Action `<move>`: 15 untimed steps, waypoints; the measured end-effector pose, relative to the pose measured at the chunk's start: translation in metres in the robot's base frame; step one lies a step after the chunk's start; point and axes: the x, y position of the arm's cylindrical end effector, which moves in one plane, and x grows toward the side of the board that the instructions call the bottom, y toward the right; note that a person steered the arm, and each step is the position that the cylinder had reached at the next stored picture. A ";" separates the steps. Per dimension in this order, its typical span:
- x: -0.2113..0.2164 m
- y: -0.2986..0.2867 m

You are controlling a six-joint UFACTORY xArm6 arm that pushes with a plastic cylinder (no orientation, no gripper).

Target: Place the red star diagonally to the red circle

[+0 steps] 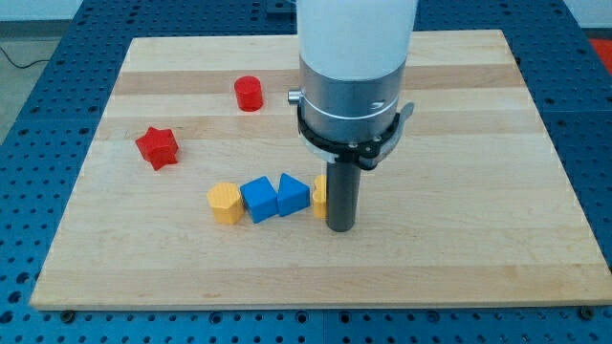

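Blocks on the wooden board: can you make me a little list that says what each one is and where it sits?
red star: view's left side
red circle: up and right of the star, apart from it
yellow block: left end of a row near the middle
blue blocks: next in the row
second yellow block: right end, partly hidden by the rod
my tip: beside that yellow block, far from the star

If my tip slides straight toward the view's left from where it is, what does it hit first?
My tip would first meet the yellow block right beside it, partly hidden by the rod, then the two blue blocks. Whether it already touches the yellow block is unclear.
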 end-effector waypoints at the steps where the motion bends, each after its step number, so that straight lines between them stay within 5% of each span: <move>1: -0.006 -0.003; 5: 0.036 0.013; 6: 0.036 0.083; 8: -0.057 0.238; 9: -0.115 0.245; 15: -0.102 -0.130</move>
